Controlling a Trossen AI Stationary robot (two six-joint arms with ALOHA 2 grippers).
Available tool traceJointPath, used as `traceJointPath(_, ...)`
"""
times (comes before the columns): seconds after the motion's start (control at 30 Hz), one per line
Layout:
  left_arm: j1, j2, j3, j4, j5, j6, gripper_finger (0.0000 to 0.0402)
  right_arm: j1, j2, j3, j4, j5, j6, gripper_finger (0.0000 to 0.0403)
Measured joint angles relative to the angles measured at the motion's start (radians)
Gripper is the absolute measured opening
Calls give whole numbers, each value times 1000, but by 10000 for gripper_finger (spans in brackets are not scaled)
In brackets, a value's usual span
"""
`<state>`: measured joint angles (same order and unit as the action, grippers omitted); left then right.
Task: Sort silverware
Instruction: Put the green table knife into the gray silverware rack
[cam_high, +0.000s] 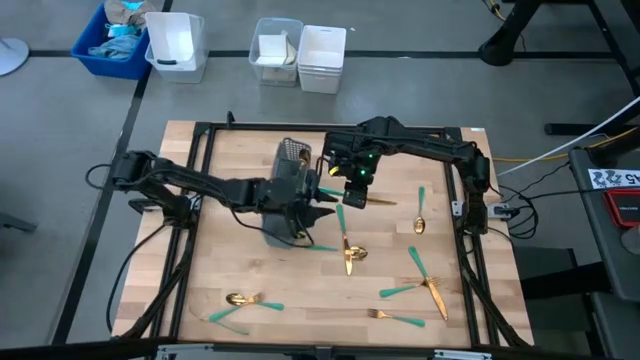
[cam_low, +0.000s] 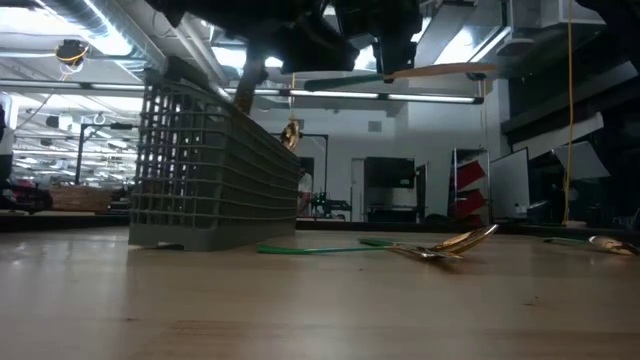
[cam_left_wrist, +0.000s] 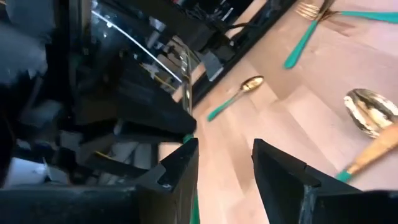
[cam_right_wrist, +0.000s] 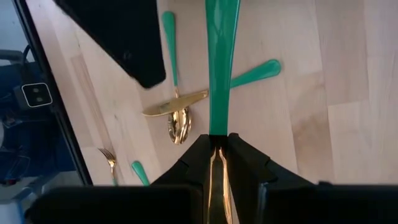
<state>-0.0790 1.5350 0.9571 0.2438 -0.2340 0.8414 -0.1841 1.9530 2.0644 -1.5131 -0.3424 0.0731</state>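
Right gripper (cam_right_wrist: 216, 155) is clamped on a teal-handled knife (cam_high: 362, 201), lifted clear of the table (cam_high: 250, 270); fingers pinch it near where handle meets blade, handle sticking out ahead of them, gold blade running back between them. Left gripper (cam_left_wrist: 225, 163) sits just beside it by the grey mesh caddy (cam_low: 210, 170), fingers apart with nothing between them. Directly under the right gripper a spoon and knife (cam_right_wrist: 177, 112) lie crossed on the wood, with one more teal handle (cam_right_wrist: 255, 73) just beside them. Remaining silverware is well apart from both grippers: a spoon (cam_high: 421, 212) and crossed pieces (cam_high: 420, 280) out past the right gripper, a fork (cam_high: 395, 317) and a spoon pair (cam_high: 245, 302) near the table's front edge
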Motion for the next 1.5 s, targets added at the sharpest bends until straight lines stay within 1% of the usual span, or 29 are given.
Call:
traceJointPath(0.13,-8,16,1,37,-34,8,141,0,0,0,2,0,0,49)
traceJointPath(0.47,-8,15,0,34,-44,-8,141,0,0,0,3,0,0,49)
traceJointPath(0.67,-31,15,0,33,-62,-5,141,0,0,0,3,0,0,49)
traceJointPath(1.1,-104,15,0,34,-201,8,141,0,1,0,3,0,0,49)
traceJointPath(1.33,-132,-6,-3,20,-313,45,141,0,1,0,2,0,0,49)
traceJointPath(1.5,-142,-40,-4,18,-319,45,141,0,1,0,2,0,0,49)
